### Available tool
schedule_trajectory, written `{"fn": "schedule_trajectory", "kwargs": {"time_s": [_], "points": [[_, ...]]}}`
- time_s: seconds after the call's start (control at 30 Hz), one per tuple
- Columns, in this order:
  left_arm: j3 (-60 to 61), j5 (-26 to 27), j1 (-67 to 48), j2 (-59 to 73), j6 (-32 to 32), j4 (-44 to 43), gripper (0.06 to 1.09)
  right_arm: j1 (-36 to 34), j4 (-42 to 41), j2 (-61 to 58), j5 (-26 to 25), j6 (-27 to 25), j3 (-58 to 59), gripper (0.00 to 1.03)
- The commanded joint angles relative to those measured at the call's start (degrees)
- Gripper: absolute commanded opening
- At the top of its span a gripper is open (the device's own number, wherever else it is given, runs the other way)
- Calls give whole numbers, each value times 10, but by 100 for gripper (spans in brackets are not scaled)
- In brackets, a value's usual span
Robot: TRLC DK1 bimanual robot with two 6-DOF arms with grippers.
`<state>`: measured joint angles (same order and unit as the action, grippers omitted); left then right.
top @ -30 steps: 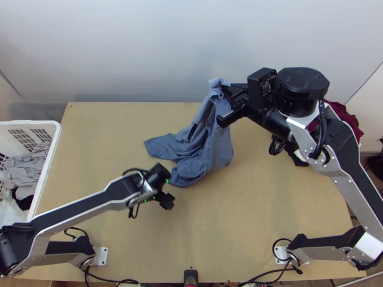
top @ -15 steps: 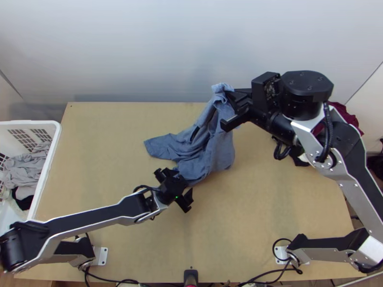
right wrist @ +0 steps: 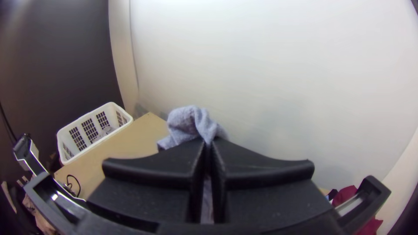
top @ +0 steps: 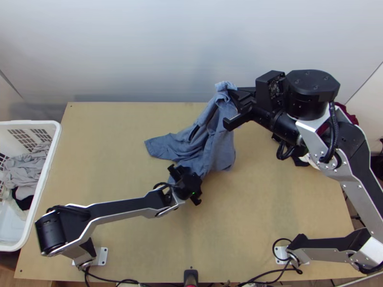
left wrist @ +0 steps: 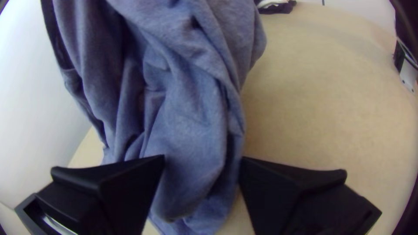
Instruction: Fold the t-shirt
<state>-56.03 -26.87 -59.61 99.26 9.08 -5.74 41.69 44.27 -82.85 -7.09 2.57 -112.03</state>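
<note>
Hanging from right gripper (right wrist: 208, 143), clenched on its top, shirt (top: 219, 143) slopes to table (top: 268, 215), low fold running lengthwise between left gripper's (left wrist: 202, 160) parted fingers, so left looks nearer for the next pinch

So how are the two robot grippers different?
The right gripper is shut on the blue t-shirt, but the left gripper is open. The right gripper is up high; the left gripper is lower, by the shirt's hanging part. Both are black.

top: high, downward | left wrist: close | right wrist: sideways | shared: table (top: 110, 138)
</note>
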Motion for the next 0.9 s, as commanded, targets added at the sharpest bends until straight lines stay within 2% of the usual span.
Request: {"fn": "schedule_trajectory", "kwargs": {"time_s": [0.0, 0.1, 0.2, 0.33, 0.5, 0.67, 0.8, 0.87], "points": [[-27, -9, 3, 56, 41, -6, 9, -1, 1, -3, -1, 0, -11, 3], [-1, 16, 14, 31, 36, -7, 9, -6, 1, -3, -1, 0, -12, 3], [15, 53, 39, -22, 4, 33, 9, -10, 0, -3, -2, 0, -11, 3], [14, 97, 79, -126, -39, 156, 9, -16, 1, -3, -2, -1, -10, 3], [5, 189, 116, -300, -77, 295, 9, -19, 1, 1, -2, -1, -11, 3], [-74, 317, 213, -405, -127, 413, 9, -20, 12, 5, -1, -2, -12, 3], [-103, 474, 414, -412, -158, 419, 9, -20, 15, 6, -1, -2, -13, 3], [-103, 526, 507, -381, -158, 418, 9, -20, 15, 6, -1, -2, -14, 3]]}}
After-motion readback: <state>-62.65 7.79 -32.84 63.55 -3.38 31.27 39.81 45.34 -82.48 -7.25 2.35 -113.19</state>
